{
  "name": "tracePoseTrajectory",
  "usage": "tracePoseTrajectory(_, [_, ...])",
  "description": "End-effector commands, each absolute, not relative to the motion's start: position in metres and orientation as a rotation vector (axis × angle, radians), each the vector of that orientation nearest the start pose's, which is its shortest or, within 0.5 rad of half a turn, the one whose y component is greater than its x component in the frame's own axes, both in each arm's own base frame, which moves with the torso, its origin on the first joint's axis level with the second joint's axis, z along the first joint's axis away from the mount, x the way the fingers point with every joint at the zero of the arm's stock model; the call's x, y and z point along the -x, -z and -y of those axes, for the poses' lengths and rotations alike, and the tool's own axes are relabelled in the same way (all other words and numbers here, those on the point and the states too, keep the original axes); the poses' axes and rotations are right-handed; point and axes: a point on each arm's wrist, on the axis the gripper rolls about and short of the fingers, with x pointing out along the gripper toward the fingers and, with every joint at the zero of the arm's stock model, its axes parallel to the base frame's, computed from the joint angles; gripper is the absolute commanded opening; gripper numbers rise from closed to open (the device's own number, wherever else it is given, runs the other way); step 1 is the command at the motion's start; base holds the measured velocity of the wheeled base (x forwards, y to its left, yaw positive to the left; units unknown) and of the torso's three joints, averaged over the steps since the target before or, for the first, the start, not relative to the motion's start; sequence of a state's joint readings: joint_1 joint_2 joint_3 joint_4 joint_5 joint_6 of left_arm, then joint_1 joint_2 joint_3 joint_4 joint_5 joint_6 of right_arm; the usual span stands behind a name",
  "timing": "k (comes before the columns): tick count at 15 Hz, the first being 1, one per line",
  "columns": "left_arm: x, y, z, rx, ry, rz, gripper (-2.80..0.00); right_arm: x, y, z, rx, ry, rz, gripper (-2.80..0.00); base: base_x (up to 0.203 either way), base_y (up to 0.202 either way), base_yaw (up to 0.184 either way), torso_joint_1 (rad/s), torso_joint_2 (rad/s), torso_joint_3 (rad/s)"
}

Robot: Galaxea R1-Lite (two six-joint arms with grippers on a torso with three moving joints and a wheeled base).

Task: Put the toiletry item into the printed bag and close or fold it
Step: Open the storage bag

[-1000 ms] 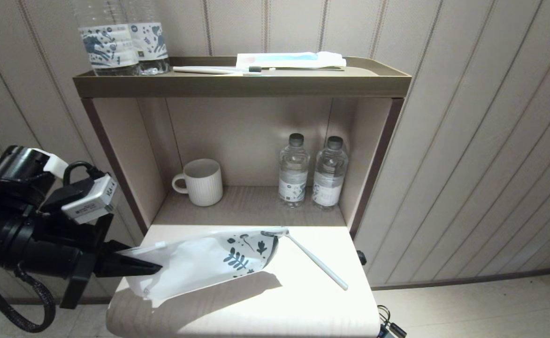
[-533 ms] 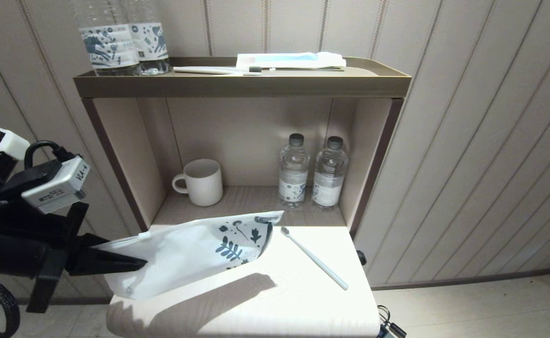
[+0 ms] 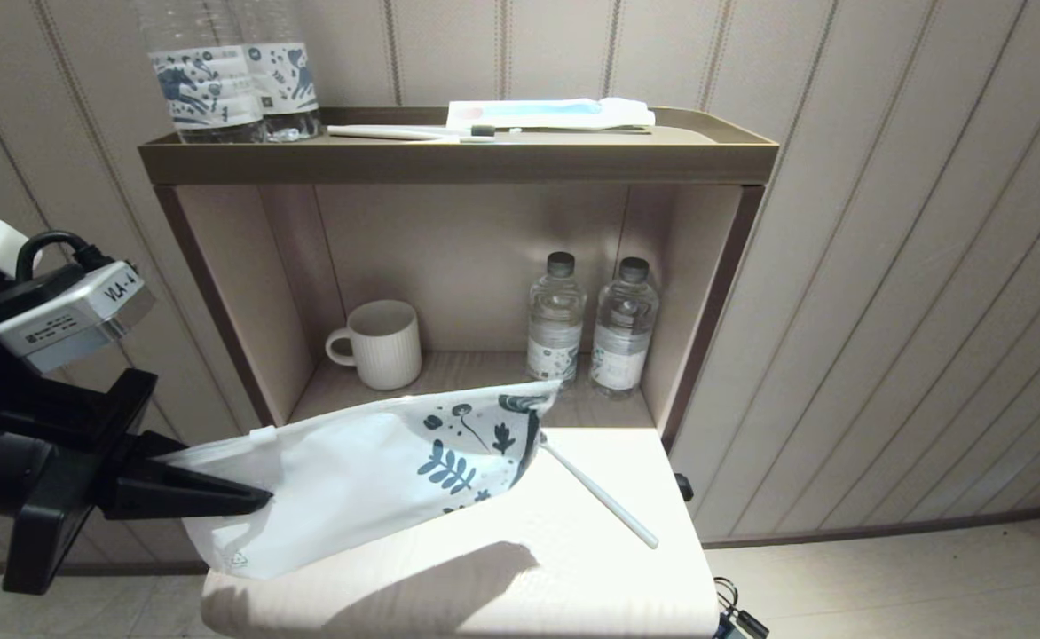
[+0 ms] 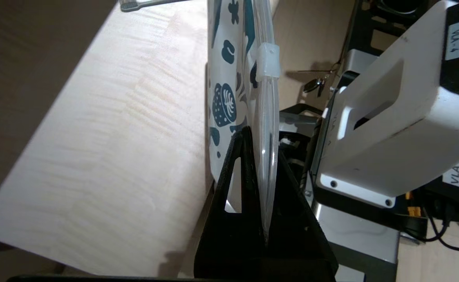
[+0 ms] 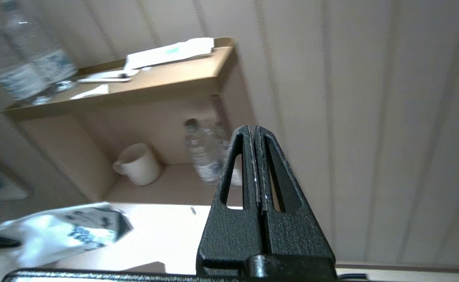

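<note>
My left gripper (image 3: 254, 493) is shut on the strip-seal end of the printed bag (image 3: 369, 475), a white pouch with teal leaves, and holds it lifted above the light tabletop (image 3: 520, 586). Between the black fingers (image 4: 241, 164) the clear seal edge of the printed bag (image 4: 229, 70) is pinched. The pale toothbrush (image 3: 604, 501) lies on the tabletop to the right; its head end is hidden behind the bag's printed tip. My right gripper (image 5: 256, 129) is shut with nothing in it, out of the head view and off the table's right side.
A white mug (image 3: 382, 344) and two water bottles (image 3: 591, 324) stand in the open shelf behind the table. On the top tray (image 3: 458, 160) lie a dark-bristled toothbrush (image 3: 409, 133), a white-and-blue packet (image 3: 547, 114) and two more bottles (image 3: 232, 75).
The left arm has raised the bag and drawn it leftwards; its printed tip now hangs higher, over the toothbrush's head. The toothbrush has stayed where it lay.
</note>
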State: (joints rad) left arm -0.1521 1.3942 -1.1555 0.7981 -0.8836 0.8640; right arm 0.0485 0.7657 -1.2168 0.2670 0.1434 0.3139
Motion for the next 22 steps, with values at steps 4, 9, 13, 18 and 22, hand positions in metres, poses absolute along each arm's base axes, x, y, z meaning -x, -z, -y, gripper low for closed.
tracePoseTrajectory(4, [-0.18, -0.259, 0.058, -0.261, 1.394, -0.576, -2.8, -0.074, -0.407, -0.04, -0.332, -0.582, -0.146, -2.8, 0.0, 0.0, 0.0, 0.0, 0.0, 0.0])
tracePoseTrajectory(9, [-0.18, -0.264, 0.059, -0.274, 1.361, -0.573, -2.8, -0.128, -0.395, -0.107, -0.164, -0.53, -0.286, -2.8, 0.0, 0.0, 0.0, 0.0, 0.0, 0.0])
tracePoseTrajectory(13, [-0.178, -0.269, 0.057, -0.39, 1.248, -0.54, -2.8, -0.153, -0.401, -0.168, 0.038, -0.554, -0.244, -2.8, 0.0, 0.0, 0.0, 0.0, 0.0, 0.0])
tracePoseTrajectory(18, [-0.178, -0.254, 0.068, -0.467, 1.233, -0.464, -2.8, -0.148, -0.39, -0.217, 0.163, -0.785, -0.282, -2.8, 0.0, 0.0, 0.0, 0.0, 0.0, 0.0])
tracePoseTrajectory(22, [-0.184, -0.238, 0.084, -0.487, 1.263, -0.38, -2.8, -0.139, -0.389, -0.22, 0.154, -0.97, -0.315, -2.8, 0.0, 0.0, 0.0, 0.0, 0.0, 0.0])
